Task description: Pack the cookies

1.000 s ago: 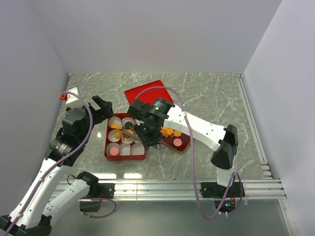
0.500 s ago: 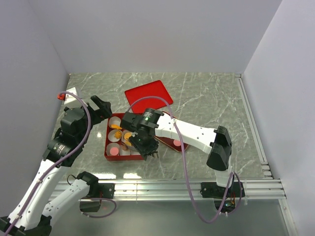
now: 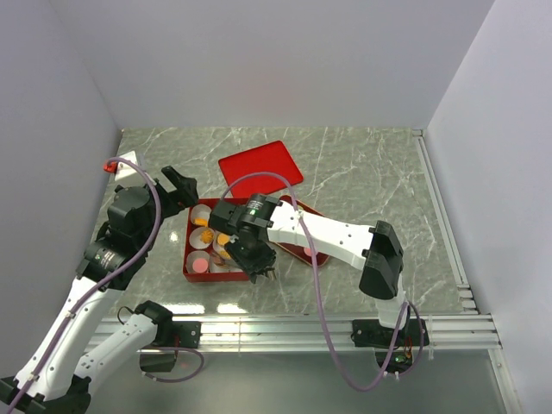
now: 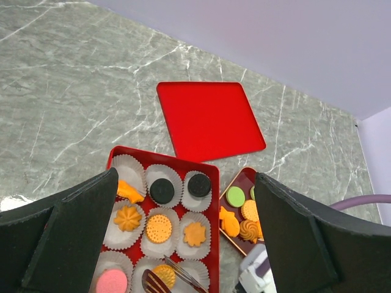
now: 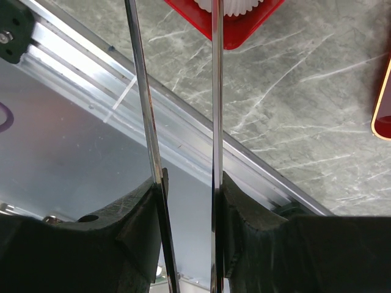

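A red box [image 4: 215, 244] holds white paper cups with cookies: two black [image 4: 162, 191], orange round [image 4: 159, 227], an orange flower [image 4: 127, 218] and a pink one [image 4: 112, 284]. My right gripper [image 3: 250, 256] is shut on metal tongs [image 4: 177, 273], whose tips lie at an orange cookie [image 4: 164, 273] in the box's near row. In the right wrist view the tongs' arms [image 5: 140, 91] pass between my fingers [image 5: 250, 213]. More cookies, green [image 4: 235, 196] and orange, lie on a dark red tray [image 3: 309, 252]. My left gripper [image 4: 186, 177] is open and empty above the box.
The flat red lid [image 3: 259, 164] lies behind the box on the marble table. An aluminium rail [image 5: 183, 140] runs along the near table edge, just below the box's corner [image 5: 238, 27]. White walls close in the left, back and right sides.
My right gripper has moved slightly nearer and lower with the tongs, staying at the box's near right corner. The left arm has barely moved.
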